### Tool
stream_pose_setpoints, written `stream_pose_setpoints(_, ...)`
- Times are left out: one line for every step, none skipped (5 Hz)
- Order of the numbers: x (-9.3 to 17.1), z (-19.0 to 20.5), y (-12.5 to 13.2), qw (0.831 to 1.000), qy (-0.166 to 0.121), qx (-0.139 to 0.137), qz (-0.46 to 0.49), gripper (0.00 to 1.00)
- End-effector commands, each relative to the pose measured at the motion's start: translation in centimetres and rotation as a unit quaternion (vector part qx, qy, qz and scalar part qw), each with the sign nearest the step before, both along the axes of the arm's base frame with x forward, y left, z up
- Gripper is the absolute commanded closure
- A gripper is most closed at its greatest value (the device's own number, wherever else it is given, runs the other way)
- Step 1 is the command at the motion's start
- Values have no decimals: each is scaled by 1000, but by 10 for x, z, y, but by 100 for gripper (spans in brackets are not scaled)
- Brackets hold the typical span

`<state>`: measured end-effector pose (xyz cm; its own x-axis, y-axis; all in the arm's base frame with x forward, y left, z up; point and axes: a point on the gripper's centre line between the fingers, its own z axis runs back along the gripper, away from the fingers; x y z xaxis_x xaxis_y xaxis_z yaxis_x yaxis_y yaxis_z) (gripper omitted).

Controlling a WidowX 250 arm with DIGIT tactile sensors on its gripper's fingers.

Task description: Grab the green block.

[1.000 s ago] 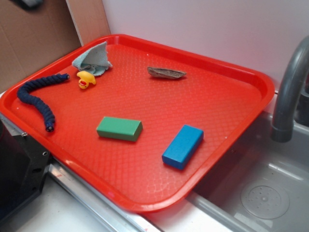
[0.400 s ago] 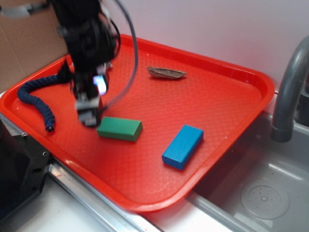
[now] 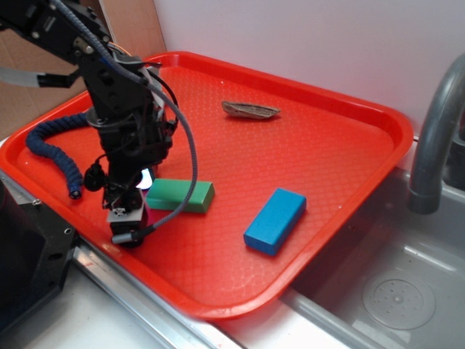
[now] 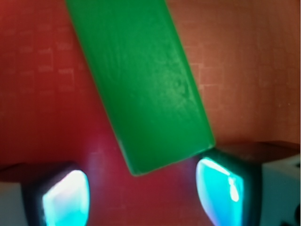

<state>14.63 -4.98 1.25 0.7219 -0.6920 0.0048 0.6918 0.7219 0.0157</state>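
Gripper (image 3: 129,218) sits low over the near-left part of the red tray (image 3: 349,145), at the left end of the green block (image 3: 182,195), pointing downward with the black arm and its looped cable rising up and back to the left. In the wrist view the gripper (image 4: 141,193) has its jaws spread: two fingertips (image 4: 66,197), lit cyan, stand at the lower left and lower right of the frame with red tray surface (image 4: 244,70) showing between them. The green block (image 4: 141,89) runs diagonally from the upper left down toward the gap, its near end lying just ahead of the space between the tips. The block's lower right corner is very near the right tip; cannot tell whether they touch. The left tip stands apart from the block. Nothing is pinched. In the exterior view the block lies flat on the tray, long side roughly across the frame, its left end partly hidden by the gripper body. A blue block (image 3: 275,220) lies flat to its right, well apart, nearer the front right rim. A dark blue twisted rope curves along the left side of the tray, behind the arm. A small grey-brown flat object (image 3: 251,110) rests toward the back of the tray. A grey faucet (image 3: 436,123) rises at the right edge over a metal sink (image 3: 392,291).
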Motion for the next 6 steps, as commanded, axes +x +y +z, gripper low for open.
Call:
stream_pose_setpoints(-28,24,1,998,9,-30,61,0)
stream_pose_setpoints(20,72,0,997,-27,-48,62,0)
stream_pose_setpoints(45,116,-1,996,-32,-48,67,0)
stream_pose_setpoints(59,101,-16,1000,-15,-3,18,0)
stream_pose_setpoints(51,86,-26,999,-24,9,-46,0)
stream_pose_setpoints(39,63,-21,999,-4,6,-44,0)
